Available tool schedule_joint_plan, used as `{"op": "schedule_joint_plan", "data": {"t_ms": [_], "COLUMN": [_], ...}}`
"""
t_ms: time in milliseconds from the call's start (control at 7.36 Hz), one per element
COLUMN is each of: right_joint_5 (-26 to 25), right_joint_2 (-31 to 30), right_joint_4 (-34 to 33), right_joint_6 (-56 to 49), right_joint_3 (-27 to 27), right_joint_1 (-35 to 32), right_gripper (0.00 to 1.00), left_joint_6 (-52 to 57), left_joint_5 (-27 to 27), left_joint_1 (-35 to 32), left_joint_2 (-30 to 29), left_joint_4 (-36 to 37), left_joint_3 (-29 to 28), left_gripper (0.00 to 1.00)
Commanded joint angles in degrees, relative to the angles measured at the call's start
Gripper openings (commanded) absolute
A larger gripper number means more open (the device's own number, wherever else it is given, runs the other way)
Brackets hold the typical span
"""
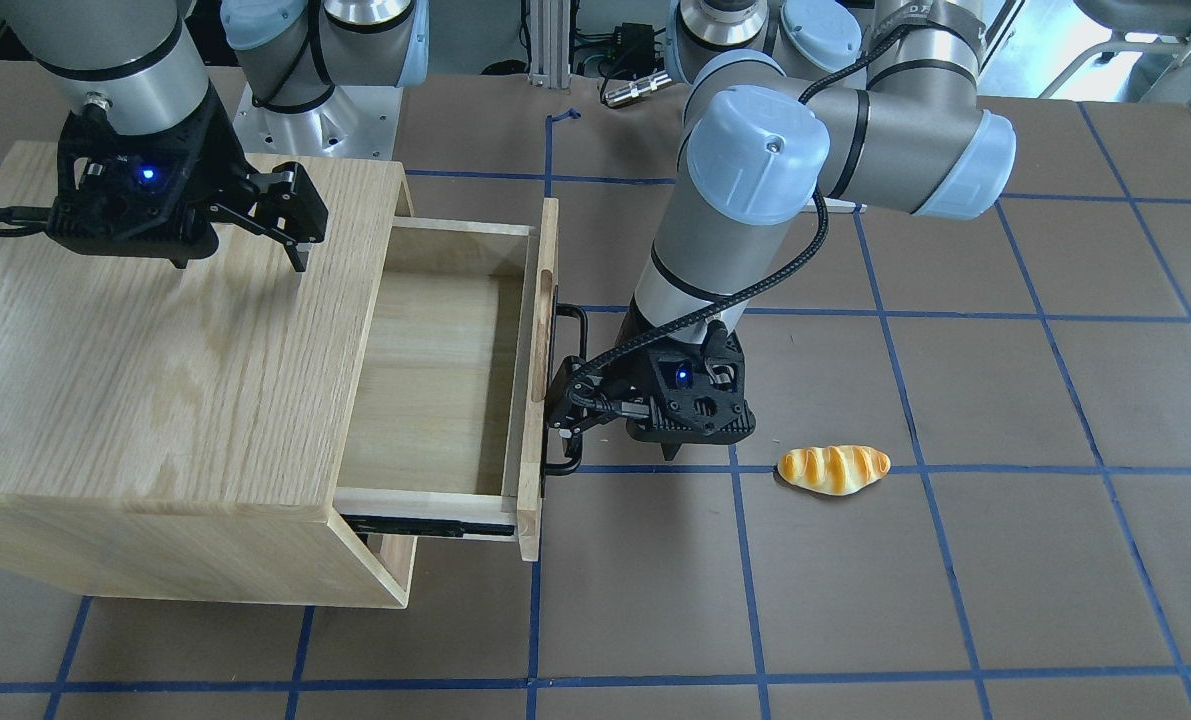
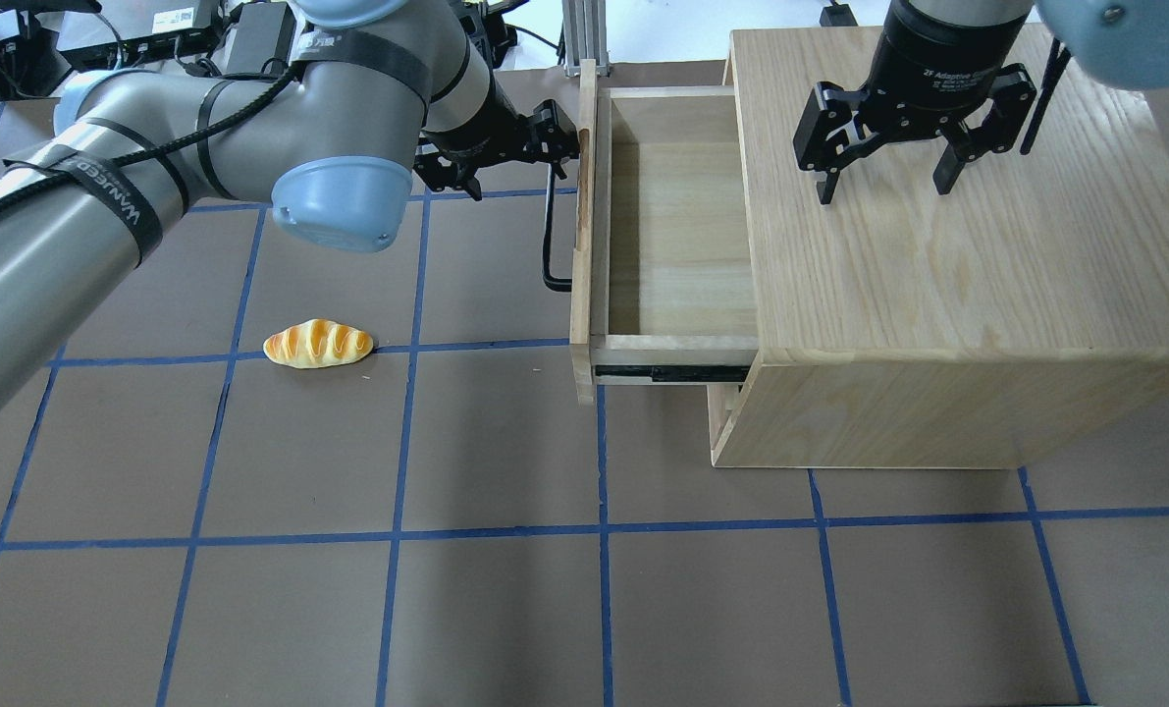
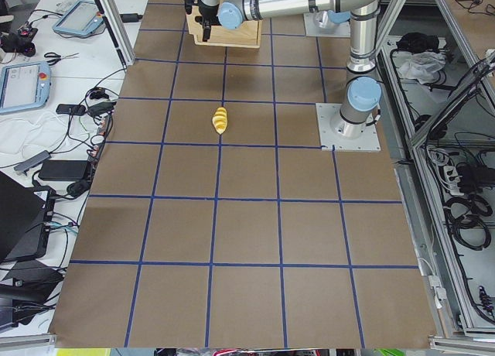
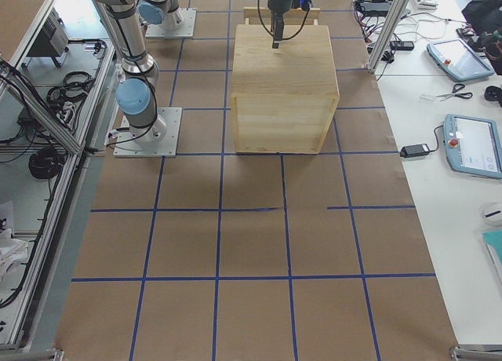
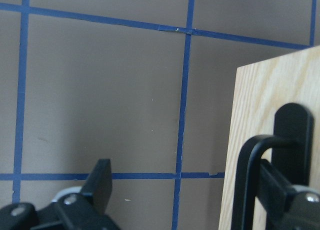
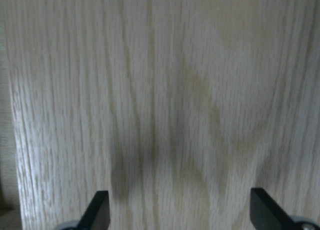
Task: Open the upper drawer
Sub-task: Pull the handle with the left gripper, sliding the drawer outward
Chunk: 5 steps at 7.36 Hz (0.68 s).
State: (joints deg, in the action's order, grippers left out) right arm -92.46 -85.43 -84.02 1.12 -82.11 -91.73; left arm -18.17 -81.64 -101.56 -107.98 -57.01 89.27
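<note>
Your left tool point(image 1: 566, 405) sits on the long black metal bar handle point(image 2: 549, 231), and the shallow light-oak upper drawer point(image 2: 677, 226) stands well out.

The left tool's fingers are spread wide. The bar passes between them, close against one finger, so the tool clamps nothing. I judge that this loose hook is enough to draw the handle along without squeezing it. Just past the bar from the tool is the drawer's front panel. Behind that, the bare drawer floor juts far out of the big oak cabinet box point(image 2: 937, 275), so the opening looks all but done. Beyond the drawer, your right tool point(image 2: 883, 191) hangs over the cabinet's top, spread wide and empty, probably parked there to steady the box. On the left tool's other side, a golden toy bread roll point(image 2: 317, 344) lies on the brown tabletop point(image 2: 505, 589), apart from the tool.
</note>
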Motion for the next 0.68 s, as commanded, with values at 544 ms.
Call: {"op": "schedule_joint_plan", "data": {"t_ms": [544], "right_joint_5": [0.0], "right_joint_2": [0.0], "right_joint_4": [0.0], "right_joint_6": [-0.1], "right_joint_3": [0.0], "right_joint_1": [0.0], "right_gripper": [1.00], "left_joint_6": [1.9], "left_joint_5": [0.0], "left_joint_1": [1.4], "left_joint_2": [0.3], "left_joint_4": [-0.2], "left_joint_3": [0.0], "left_gripper": [1.00]}}
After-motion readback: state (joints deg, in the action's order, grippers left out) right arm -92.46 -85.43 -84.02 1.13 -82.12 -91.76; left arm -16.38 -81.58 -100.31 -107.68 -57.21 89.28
